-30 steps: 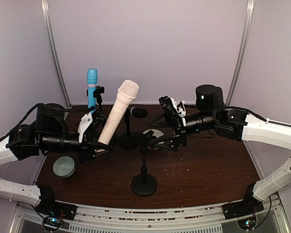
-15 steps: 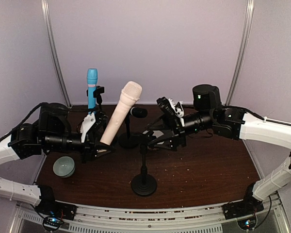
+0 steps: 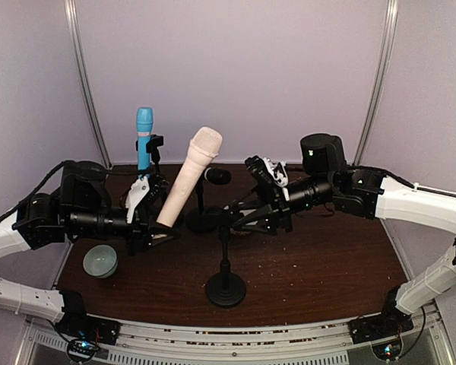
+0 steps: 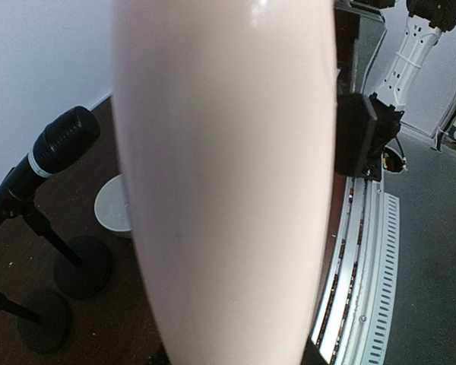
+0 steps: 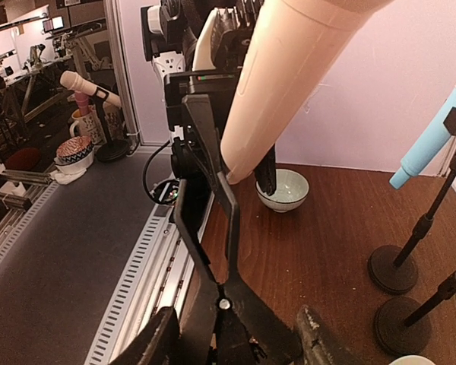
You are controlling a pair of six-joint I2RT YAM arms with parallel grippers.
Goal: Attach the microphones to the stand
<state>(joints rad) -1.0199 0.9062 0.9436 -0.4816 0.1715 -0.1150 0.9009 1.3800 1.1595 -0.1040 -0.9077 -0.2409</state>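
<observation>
The microphone rises from the left gripper; right of it stands an empty stand, then the right gripper.

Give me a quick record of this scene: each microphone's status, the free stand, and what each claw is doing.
Light blue microphone: mounted upright, back left
Black microphone: mounted, middle back
Cream-pink microphone: tilted, head up, not mounted
Left claw: shut on cream-pink microphone
Empty stand: front centre
Right claw: at empty stand's clip, grip unclear
</observation>
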